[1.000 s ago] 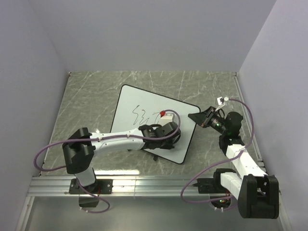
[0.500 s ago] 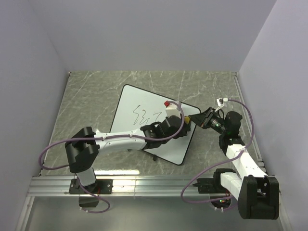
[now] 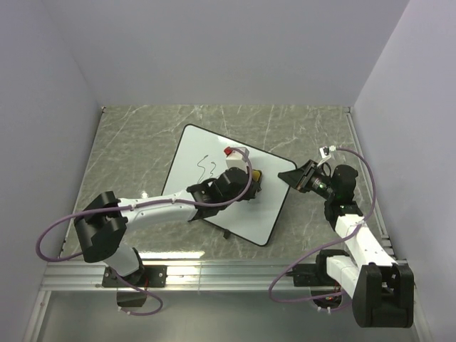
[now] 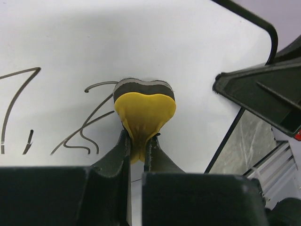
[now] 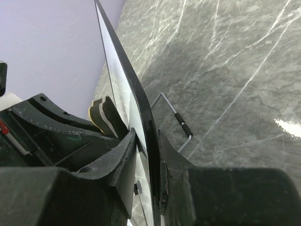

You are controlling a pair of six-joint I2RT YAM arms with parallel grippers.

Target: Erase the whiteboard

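Observation:
The whiteboard [image 3: 206, 146] lies slanted on the marble table, with dark scribbles [image 3: 208, 166] left of its middle. My left gripper [image 3: 249, 179] is over the board's right half, shut on a yellow sponge [image 3: 255, 174]. In the left wrist view the sponge [image 4: 144, 106] presses its dark face on the whiteboard [image 4: 141, 42], just right of the scribbles [image 4: 80, 136]. My right gripper [image 3: 289, 175] is shut on the board's right edge. In the right wrist view the black rim [image 5: 134, 89] sits between its jaws [image 5: 148, 141], with the sponge [image 5: 100, 115] beyond.
A wire foot [image 5: 176, 115] shows under the raised board edge. The grey marble tabletop [image 3: 135, 142] is walled at left, back and right. An aluminium rail [image 3: 214, 274] runs along the near edge, with purple cables looping from both arm bases.
My left gripper swept the sponge right to the board's edge, then back left toward the middle. Some scribbles are gone. The board has turned slightly. The right gripper stays on the edge.

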